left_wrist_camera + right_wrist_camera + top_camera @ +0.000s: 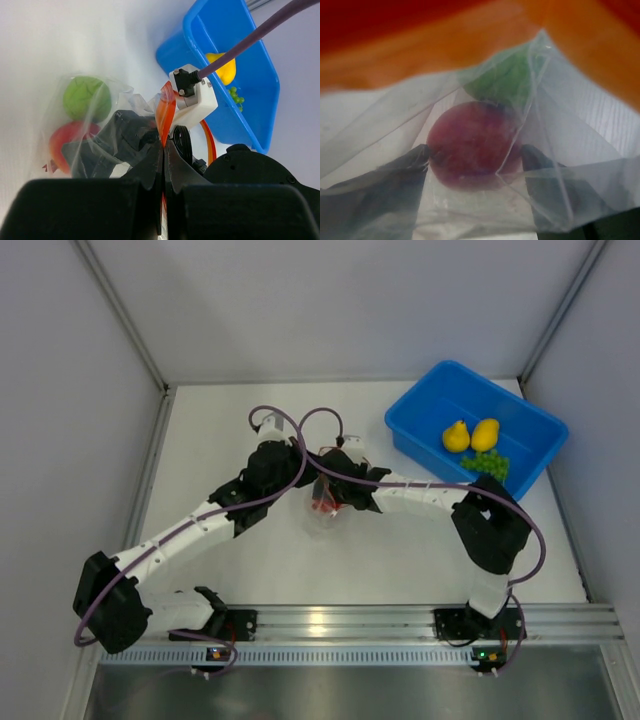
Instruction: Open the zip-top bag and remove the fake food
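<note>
Left gripper (164,144) pinching zip-top bag (127,102) by orange strip (165,107). Right gripper (472,167) sitting inside, fingers (385,195) flanking red apple (470,142) dead ahead; squeezing or not, cannot tell.

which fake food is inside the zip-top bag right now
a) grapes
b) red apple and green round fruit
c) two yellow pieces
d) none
B: the red apple and green round fruit show through the zip-top bag; the yellow pieces and grapes lie in the blue bin.

L pincer (163,146) clamped on bag (122,97) zip strip (165,111).
</note>
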`<move>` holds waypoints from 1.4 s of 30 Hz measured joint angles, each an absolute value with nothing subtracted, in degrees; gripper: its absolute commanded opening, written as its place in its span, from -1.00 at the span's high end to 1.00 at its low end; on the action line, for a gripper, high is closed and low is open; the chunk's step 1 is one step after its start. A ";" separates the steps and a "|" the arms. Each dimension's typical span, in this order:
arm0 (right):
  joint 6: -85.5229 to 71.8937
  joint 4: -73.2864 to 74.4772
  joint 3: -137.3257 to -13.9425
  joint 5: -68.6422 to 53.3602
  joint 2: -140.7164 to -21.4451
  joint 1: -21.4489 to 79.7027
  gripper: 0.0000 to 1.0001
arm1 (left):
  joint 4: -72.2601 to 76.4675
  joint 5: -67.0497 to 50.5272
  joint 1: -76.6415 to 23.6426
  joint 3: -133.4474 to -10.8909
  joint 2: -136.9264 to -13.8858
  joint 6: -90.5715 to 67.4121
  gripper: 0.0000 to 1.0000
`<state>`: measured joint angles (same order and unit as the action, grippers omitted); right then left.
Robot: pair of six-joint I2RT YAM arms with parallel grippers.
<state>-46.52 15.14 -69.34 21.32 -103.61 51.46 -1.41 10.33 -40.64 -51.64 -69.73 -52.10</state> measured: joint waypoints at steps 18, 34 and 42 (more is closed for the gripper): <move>-46.15 11.90 -69.78 19.81 -107.33 50.87 -0.36 | -1.48 11.20 -40.58 -50.02 -69.73 -50.83 1.00; -43.03 15.09 -67.46 20.56 -100.20 50.94 -0.12 | -1.23 11.16 -40.58 -50.02 -69.76 -50.85 1.00; -40.05 19.44 -67.48 22.92 -96.38 50.94 -0.05 | 1.58 7.94 -40.93 -50.02 -69.76 -51.37 1.00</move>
